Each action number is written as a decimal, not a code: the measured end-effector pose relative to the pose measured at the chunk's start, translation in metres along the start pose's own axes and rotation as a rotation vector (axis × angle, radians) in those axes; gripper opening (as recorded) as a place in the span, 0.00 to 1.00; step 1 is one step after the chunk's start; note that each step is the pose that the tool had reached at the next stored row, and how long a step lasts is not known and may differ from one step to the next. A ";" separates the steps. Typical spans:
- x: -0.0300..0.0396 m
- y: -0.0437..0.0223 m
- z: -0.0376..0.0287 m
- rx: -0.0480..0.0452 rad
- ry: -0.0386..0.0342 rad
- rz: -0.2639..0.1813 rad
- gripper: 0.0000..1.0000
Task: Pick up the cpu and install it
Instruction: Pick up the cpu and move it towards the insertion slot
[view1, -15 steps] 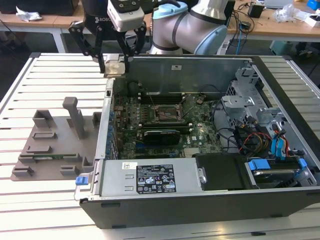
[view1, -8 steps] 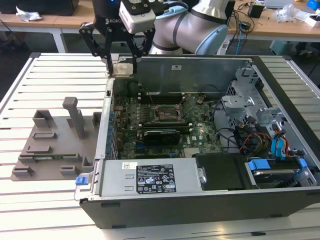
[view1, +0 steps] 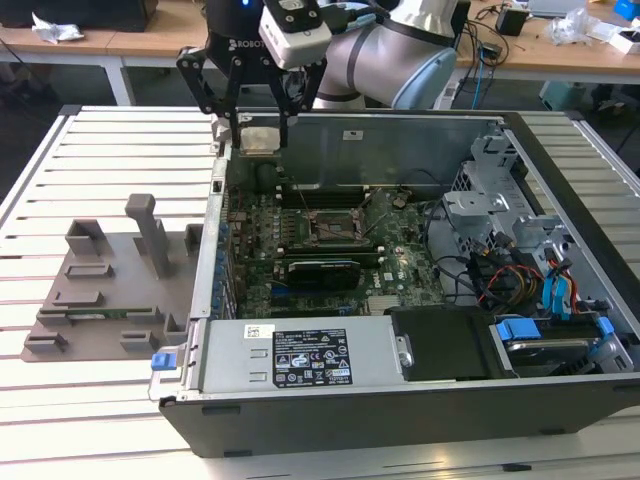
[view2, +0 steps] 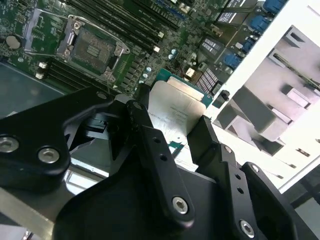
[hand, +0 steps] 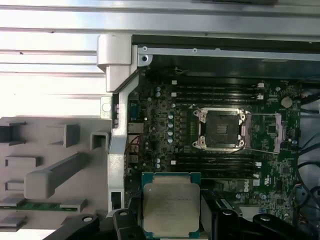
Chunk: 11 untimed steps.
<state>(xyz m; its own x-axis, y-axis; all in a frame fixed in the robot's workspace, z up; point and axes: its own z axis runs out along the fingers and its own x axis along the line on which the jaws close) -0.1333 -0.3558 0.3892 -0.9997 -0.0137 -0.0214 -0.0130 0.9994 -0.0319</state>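
Observation:
My gripper (view1: 259, 135) is shut on the cpu (view1: 260, 139), a flat square chip with a pale silver top. It hangs above the back corner of the open computer case (view1: 400, 395), on the exterior view's left. In both wrist views the cpu (hand: 170, 204) (view2: 176, 106) sits between the black fingers (hand: 123, 221) (view2: 144, 125). The open socket (view1: 328, 222) (hand: 220, 129) (view2: 93, 48) lies on the green motherboard below, apart from the chip, with its metal frame lifted.
A grey fixture tray (view1: 100, 285) with upright posts stands beside the case on the exterior view's left. A long black card (view1: 318, 270) sits in front of the socket. Drive cages and cables (view1: 520, 260) fill the case's right side. Its metal walls (view1: 380, 140) rise around the board.

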 end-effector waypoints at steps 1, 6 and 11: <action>-0.0008 0.0000 0.0001 0.0001 0.0001 0.000 0.55; -0.0067 0.0000 0.0018 0.0000 0.0007 0.000 0.55; -0.0071 0.0001 0.0035 0.0002 0.0011 0.000 0.55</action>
<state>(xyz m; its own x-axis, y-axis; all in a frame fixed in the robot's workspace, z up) -0.1262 -0.3557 0.3858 -0.9997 -0.0137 -0.0203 -0.0130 0.9994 -0.0321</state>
